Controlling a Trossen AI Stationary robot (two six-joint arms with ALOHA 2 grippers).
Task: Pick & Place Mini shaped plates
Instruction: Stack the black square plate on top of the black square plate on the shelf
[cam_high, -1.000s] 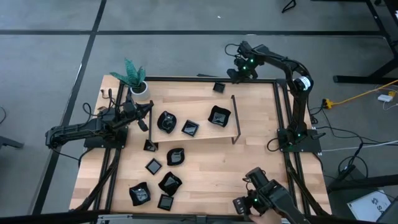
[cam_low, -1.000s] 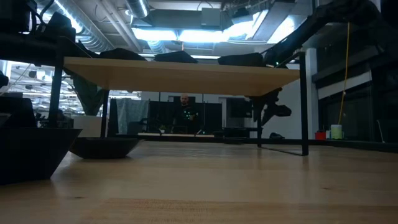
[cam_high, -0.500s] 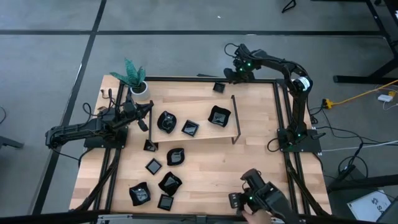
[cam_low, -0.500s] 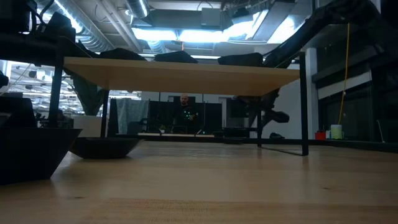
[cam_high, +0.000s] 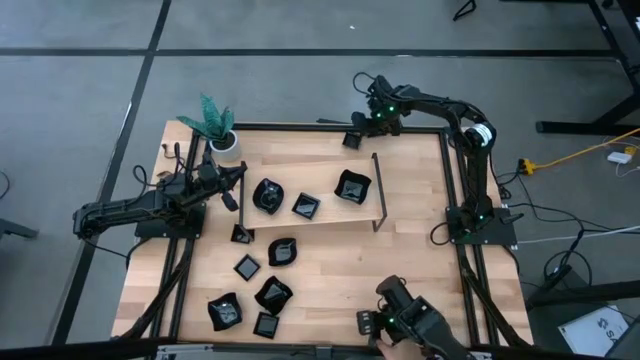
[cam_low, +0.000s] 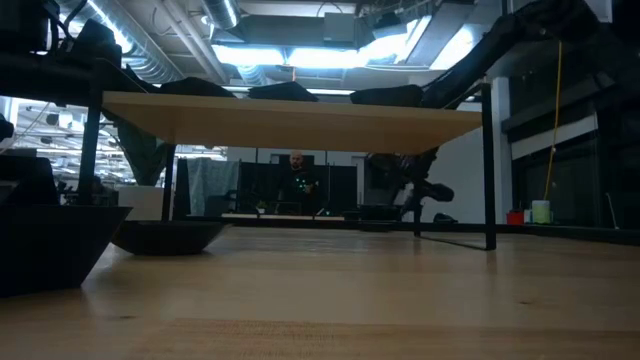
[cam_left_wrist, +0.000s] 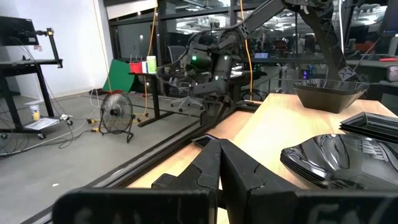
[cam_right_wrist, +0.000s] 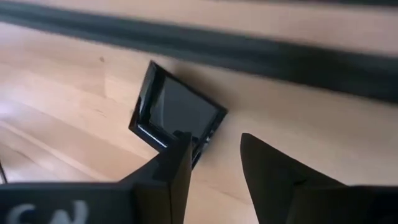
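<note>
- A wooden table (cam_high: 330, 265) was viewed from above, with a dark robot arm at each side.
- The right gripper (cam_high: 362, 120) was positioned at the table's far edge, just beside a small square black plate (cam_high: 351, 140) lying flat near the black frame rail.
- In the right wrist view, the right gripper (cam_right_wrist: 214, 152) was seen with its fingers parted, one fingertip (cam_right_wrist: 181, 146) overlapping the edge of the square plate (cam_right_wrist: 177, 107); nothing was clasped between them.
- The left gripper (cam_high: 238, 178) was held at the far-left corner of a low raised shelf (cam_high: 330, 222), its fingers (cam_left_wrist: 214, 163) pressed together on nothing.
- Three black plates (cam_high: 353, 186) were set on the shelf.
- More black plates (cam_high: 272, 294) were scattered on the table below the shelf, towards the left front.
- A potted green plant (cam_high: 214, 125) was placed at the far left corner.
</note>
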